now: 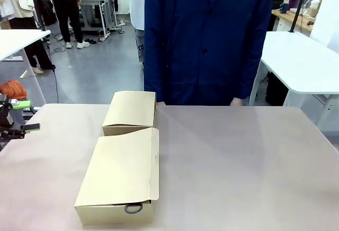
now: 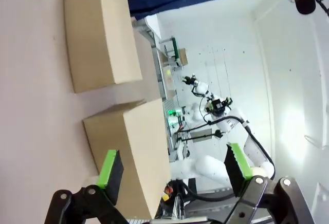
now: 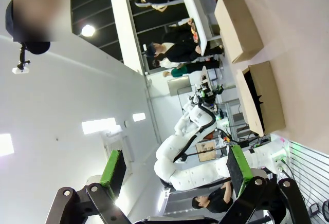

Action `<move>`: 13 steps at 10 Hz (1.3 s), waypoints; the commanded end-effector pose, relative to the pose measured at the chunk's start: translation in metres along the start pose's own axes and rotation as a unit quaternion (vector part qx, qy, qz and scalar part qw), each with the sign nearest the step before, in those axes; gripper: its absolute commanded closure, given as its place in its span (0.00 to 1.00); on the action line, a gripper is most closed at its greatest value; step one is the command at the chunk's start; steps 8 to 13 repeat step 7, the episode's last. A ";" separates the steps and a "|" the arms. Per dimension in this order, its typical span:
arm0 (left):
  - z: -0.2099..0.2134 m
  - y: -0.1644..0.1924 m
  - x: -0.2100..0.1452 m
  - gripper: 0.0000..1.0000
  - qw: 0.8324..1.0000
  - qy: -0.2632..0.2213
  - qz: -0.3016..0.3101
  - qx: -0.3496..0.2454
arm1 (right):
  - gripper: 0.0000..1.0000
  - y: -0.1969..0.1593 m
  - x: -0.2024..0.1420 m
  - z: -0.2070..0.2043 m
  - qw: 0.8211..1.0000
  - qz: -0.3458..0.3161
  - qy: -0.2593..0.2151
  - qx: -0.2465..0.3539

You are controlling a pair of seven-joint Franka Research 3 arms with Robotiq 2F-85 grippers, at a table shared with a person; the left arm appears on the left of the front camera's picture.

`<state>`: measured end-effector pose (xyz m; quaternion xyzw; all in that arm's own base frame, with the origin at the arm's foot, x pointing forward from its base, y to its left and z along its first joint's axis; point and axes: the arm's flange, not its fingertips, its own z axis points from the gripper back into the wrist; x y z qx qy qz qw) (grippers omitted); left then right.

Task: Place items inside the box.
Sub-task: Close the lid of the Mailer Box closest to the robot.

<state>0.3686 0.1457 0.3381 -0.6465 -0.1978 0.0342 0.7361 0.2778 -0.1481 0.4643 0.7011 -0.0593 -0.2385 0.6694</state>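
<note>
Since both cardboard boxes sit with their flaps down on the tabletop [image 1: 238, 157], the step in hand is, by my reading, getting the near box [image 1: 123, 175] open or confirming it is packed. It lies toward the robot's left with a thin dark loop [image 1: 133, 207] peeking from under its front flap, likely part of something already inside; the stationery itself is hidden. The far box [image 1: 131, 112] stands just behind it, in front of the person in the blue coat [image 1: 206, 35]. To do this well, an arm should come in low from the front edge and lift the flap gently. The left claw [image 2: 172, 170] and the right claw [image 3: 175, 170] both stand wide apart, holding nothing.
</note>
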 end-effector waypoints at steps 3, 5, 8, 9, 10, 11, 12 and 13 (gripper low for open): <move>0.008 -0.020 -0.011 0.00 0.999 0.021 -0.030 -0.006 | 0.00 0.006 -0.001 -0.001 1.000 -0.006 0.001 0.008; 0.008 -0.020 -0.011 0.00 0.999 0.021 -0.030 -0.006 | 0.00 0.006 -0.001 -0.001 1.000 -0.006 0.001 0.008; 0.008 -0.020 -0.011 0.00 0.999 0.021 -0.030 -0.006 | 0.00 0.006 -0.001 -0.001 1.000 -0.006 0.001 0.008; 0.008 -0.020 -0.011 0.00 0.999 0.021 -0.030 -0.006 | 0.00 0.006 -0.001 -0.001 1.000 -0.006 0.001 0.008; 0.008 -0.020 -0.011 0.00 0.999 0.021 -0.030 -0.006 | 0.00 0.006 -0.001 -0.001 1.000 -0.006 0.001 0.008; 0.008 -0.020 -0.011 0.00 0.999 0.021 -0.030 -0.006 | 0.00 0.006 -0.001 -0.001 1.000 -0.006 0.001 0.008; 0.008 -0.020 -0.011 0.00 0.999 0.021 -0.030 -0.006 | 0.00 0.006 -0.001 -0.001 1.000 -0.006 0.001 0.008; 0.008 -0.020 -0.011 0.00 0.999 0.021 -0.030 -0.006 | 0.00 0.006 -0.001 -0.001 1.000 -0.006 0.001 0.008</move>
